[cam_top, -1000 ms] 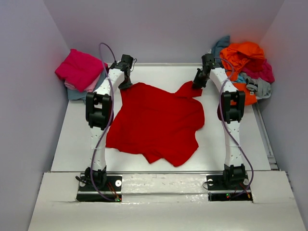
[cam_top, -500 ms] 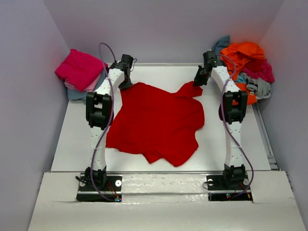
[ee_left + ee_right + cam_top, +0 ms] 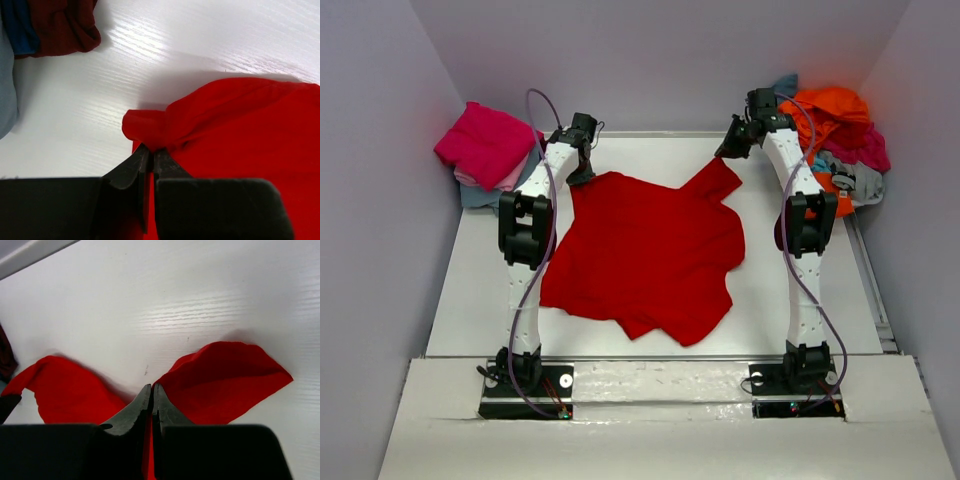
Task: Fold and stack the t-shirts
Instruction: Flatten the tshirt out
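This is a robotics lab test cell. A white table (image 3: pixel 470 260) sits boxed in on three sides by plain pale walls (image 3: pixel 650 50). Two white-and-black robot arms, the left arm (image 3: pixel 525 230) and the right arm (image 3: pixel 805 225), are bolted on black bases (image 3: pixel 525 385) at its near edge, with purple cables (image 3: pixel 529 105) looping off them. The only goods are t-shirts: a red t-shirt (image 3: pixel 645 250) spread on the table, a folded stack (image 3: pixel 485 145) at the far left and a loose heap (image 3: pixel 835 130) at the far right.

1 red tee (image 3: pixel 640 250), 1 folded stack (image 3: pixel 485 148), 1 loose heap (image 3: pixel 832 120), 2 claws (image 3: pixel 582 177) (image 3: pixel 726 152).
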Action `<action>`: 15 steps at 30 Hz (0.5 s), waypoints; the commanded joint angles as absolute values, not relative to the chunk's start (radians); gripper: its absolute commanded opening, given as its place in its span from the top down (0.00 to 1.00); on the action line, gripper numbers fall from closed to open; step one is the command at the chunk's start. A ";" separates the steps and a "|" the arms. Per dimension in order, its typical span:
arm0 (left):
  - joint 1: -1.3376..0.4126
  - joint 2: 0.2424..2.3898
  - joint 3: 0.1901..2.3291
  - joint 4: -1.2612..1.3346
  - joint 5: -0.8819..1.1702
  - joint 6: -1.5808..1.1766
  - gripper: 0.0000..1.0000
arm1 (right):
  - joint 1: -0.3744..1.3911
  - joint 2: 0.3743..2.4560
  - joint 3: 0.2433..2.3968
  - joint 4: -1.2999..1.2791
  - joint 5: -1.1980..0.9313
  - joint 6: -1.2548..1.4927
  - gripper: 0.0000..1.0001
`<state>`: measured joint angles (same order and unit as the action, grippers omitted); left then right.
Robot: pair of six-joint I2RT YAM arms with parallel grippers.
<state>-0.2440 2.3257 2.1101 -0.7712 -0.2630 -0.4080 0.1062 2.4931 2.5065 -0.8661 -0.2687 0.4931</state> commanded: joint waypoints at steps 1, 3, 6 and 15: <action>-0.239 2.325 2.157 -0.784 -0.270 -0.400 0.94 | 0.117 2.500 2.542 -0.819 -0.373 0.450 0.93; -0.239 2.327 2.161 -0.785 -0.268 -0.400 0.94 | 0.126 2.511 2.542 -0.818 -0.403 0.434 0.93; -0.239 2.329 2.163 -0.785 -0.267 -0.399 0.94 | 0.126 2.528 2.543 -0.822 -0.437 0.417 0.93; -0.239 2.338 2.177 -0.788 -0.259 -0.400 0.94 | 0.144 2.574 2.530 -0.839 -0.440 0.380 0.92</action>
<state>-0.2440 2.3383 2.1345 -0.7757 -0.2607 -0.4057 0.1326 2.5626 2.5069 -0.8593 -0.4187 0.4129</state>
